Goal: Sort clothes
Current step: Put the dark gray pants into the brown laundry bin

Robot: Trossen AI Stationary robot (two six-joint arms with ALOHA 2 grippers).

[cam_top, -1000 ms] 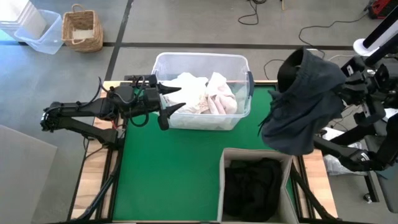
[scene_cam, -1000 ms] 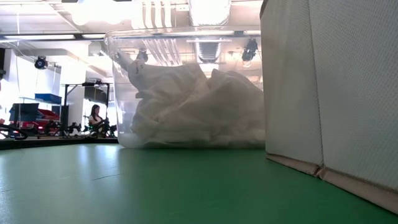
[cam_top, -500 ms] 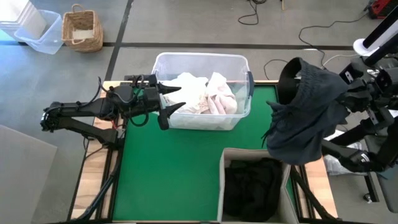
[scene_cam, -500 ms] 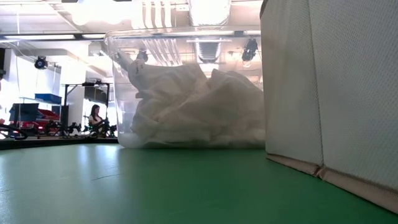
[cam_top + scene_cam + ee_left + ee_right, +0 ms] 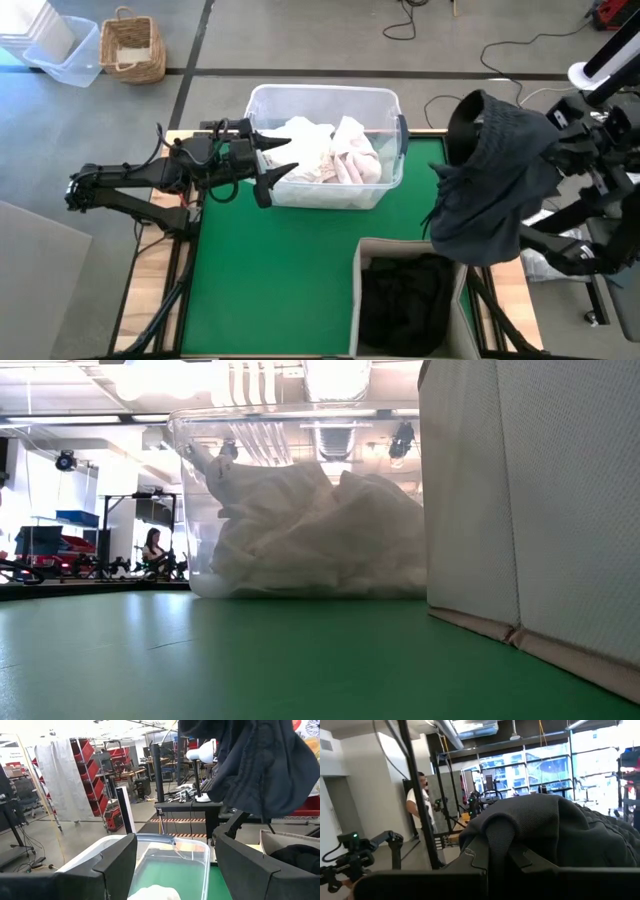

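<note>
A dark charcoal garment (image 5: 492, 175) hangs high over the table's right edge, draped over my right gripper (image 5: 500, 854), which is shut on it and hidden beneath it in the high view. It also shows in the left wrist view (image 5: 260, 765). White and pale pink clothes (image 5: 325, 150) lie heaped in the clear tub (image 5: 392, 100) at the far middle. Black clothes (image 5: 405, 300) lie in the beige fabric box (image 5: 362, 262) at the near right. My left gripper (image 5: 292, 156) stands open and level at the tub's left wall, holding nothing. My right gripper pinches a thick fold of the dark garment (image 5: 499, 832) between its two fingers (image 5: 476, 855). The cloth is bunched over the gripper and hangs slack below it, lifted clear of the table and the box.
The green mat (image 5: 270, 280) lies bare at the near left, and also in the low view (image 5: 200, 660). Behind the table stand a wicker basket (image 5: 132, 45) and a clear bin (image 5: 62, 55) on the floor. A person (image 5: 417, 800) stands in the room beyond.
My right wrist has turned a little. The dark garment hanging from it has swung slightly toward the table's near and right edges. My left gripper has kept still and open.
</note>
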